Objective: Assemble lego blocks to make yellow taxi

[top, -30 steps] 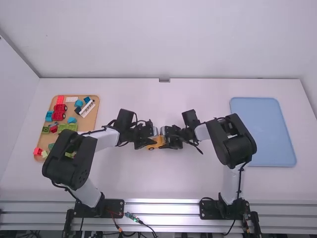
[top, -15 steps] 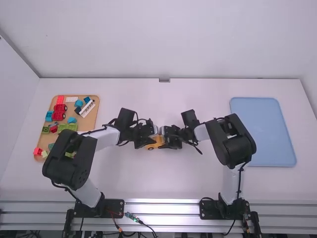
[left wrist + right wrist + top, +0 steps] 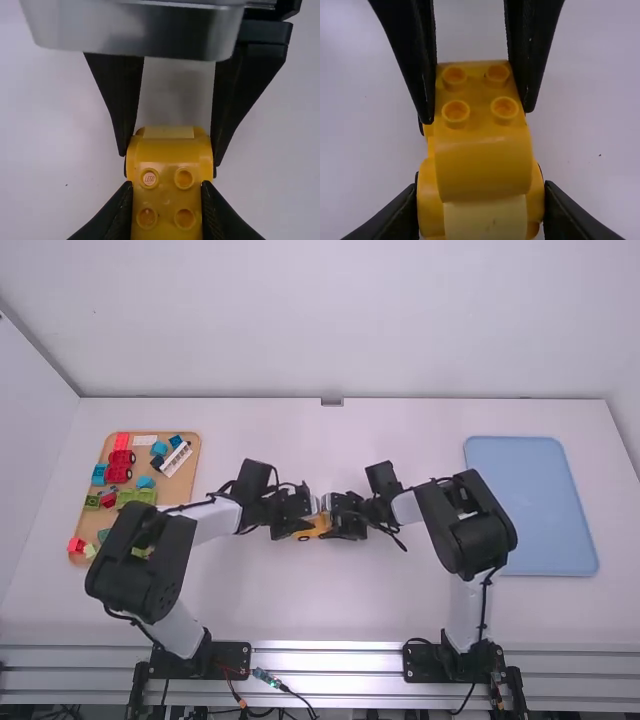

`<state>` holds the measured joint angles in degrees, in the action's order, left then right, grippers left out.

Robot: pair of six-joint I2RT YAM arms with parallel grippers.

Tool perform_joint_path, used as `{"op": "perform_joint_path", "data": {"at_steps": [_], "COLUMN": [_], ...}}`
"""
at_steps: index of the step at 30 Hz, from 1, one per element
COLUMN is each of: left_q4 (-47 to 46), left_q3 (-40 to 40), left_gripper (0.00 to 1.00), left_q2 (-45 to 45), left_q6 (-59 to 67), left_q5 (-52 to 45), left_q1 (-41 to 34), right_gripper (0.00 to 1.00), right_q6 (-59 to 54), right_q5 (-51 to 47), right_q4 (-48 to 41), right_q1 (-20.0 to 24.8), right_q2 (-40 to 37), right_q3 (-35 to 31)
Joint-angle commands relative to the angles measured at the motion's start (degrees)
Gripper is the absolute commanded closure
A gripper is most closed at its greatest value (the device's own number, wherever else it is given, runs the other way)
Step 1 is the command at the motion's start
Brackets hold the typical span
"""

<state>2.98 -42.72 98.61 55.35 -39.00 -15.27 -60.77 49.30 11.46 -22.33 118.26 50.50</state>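
While you have both arms reaching to the middle of the table, your left gripper (image 3: 300, 523) and right gripper (image 3: 341, 524) face each other over the yellow taxi (image 3: 318, 528), a dark wheel (image 3: 304, 538) towards you. Your left gripper's fingers stand apart by just the width of the studded block (image 3: 166, 200) and pinch its sides; your right gripper's fingers part to the taxi's width, clasping its other end, beside the pale panel (image 3: 485, 220). Whether the taxi touches the table, you cannot tell. Off to your left lies the wooden tray (image 3: 183, 487) with a red vehicle (image 3: 119, 466) and loose blocks (image 3: 159, 448); the blue tray (image 3: 530, 505) sits to your right.
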Motion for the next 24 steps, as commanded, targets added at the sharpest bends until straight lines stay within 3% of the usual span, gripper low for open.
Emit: {"op": "perform_joint_path", "data": {"at_steps": [1, 7, 13, 24], "left_q4": [-0.2, 3.7, -2.9, -2.9], "left_q3": [4.2, 5.6, 2.5, 2.1], "left_gripper": [0.98, 0.98, 0.98, 0.98], "left_q2": [1.9, 1.9, 1.9, 1.9], "left_q6": [2.6, -4.2, -2.3, -5.0], "left_q5": [0.7, 2.9, 3.9, 11.5], "left_q1": [-0.5, -0.5, -1.6, -6.6], "right_gripper": [0.58, 0.58, 0.59, 0.58], "right_q6": [2.1, 2.0, 2.0, 2.1], "right_q5": [-8.7, -8.7, -8.7, -8.7], "right_q4": [-1.2, -1.2, -1.2, -1.2], "right_q1": [0.2, 0.2, 0.2, 0.2], "right_q2": [1.2, 1.2, 1.2, 1.2], "right_q3": [-1.3, -1.3, -1.3, -1.3]}}
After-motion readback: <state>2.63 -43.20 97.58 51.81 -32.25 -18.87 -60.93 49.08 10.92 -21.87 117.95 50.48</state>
